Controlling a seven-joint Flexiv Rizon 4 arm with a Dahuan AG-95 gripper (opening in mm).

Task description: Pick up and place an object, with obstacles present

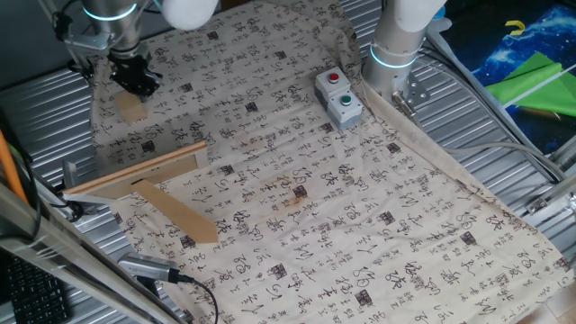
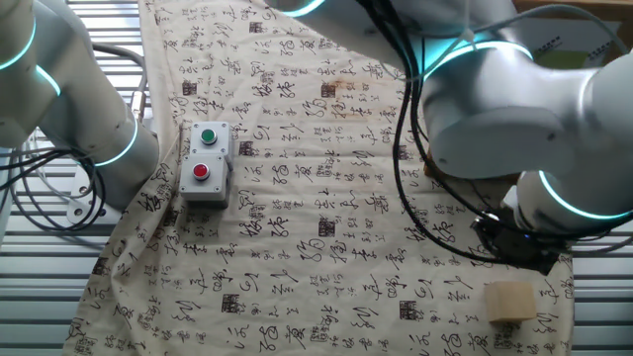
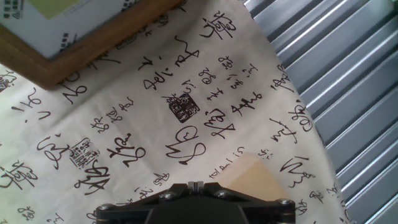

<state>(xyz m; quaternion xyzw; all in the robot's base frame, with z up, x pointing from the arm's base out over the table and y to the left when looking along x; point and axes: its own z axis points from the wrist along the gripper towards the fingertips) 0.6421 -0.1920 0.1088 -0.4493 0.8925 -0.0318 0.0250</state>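
Note:
The small tan wooden block lies on the printed cloth at the far left corner of the table. It also shows in the other fixed view and in the hand view. My gripper hangs just above and beside the block, apart from it, with its fingertips pressed together and nothing between them. A wood-framed board stands on edge nearer the front left, its flat tan prop leg sticking out behind it.
A grey box with a red and a green button stands mid-table near a second arm's base. Ribbed metal table lies bare beyond the cloth edge. A wood-framed board shows at the hand view's top left.

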